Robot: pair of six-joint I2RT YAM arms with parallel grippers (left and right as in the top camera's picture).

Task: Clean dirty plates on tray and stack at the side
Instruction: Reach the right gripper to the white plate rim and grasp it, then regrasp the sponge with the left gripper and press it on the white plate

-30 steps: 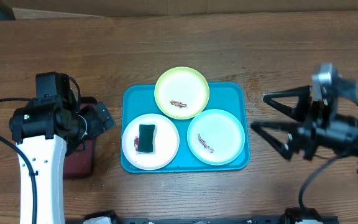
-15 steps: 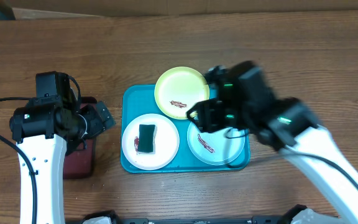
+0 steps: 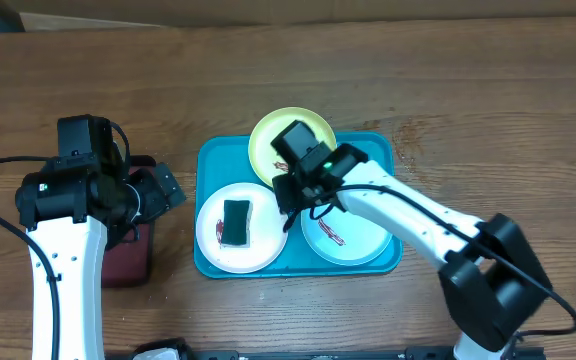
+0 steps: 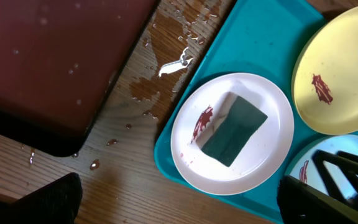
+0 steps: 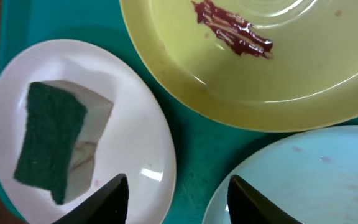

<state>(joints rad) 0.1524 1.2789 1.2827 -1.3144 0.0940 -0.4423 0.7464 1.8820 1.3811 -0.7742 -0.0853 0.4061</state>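
- the right gripper (image 3: 289,200) hangs half open and empty over the blue tray (image 3: 206,152).
- the white plate (image 3: 253,255) with the sponge (image 3: 236,222) sits just beside it, much nearer than the wide-open, empty left gripper (image 3: 161,190).

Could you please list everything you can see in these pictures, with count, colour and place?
turquoise tray: one, table centre
plates: three, on the turquoise tray: yellow-green plate far side, white plate near left, pale mint plate near right; each smeared reddish brown
sponge: one, dark green, on the white plate
maroon tray: one, left of the turquoise tray
water drops: several, clear, between the trays
table: one, brown wood
left gripper: black, open, by the maroon tray
right gripper: black, open, empty, above the plates
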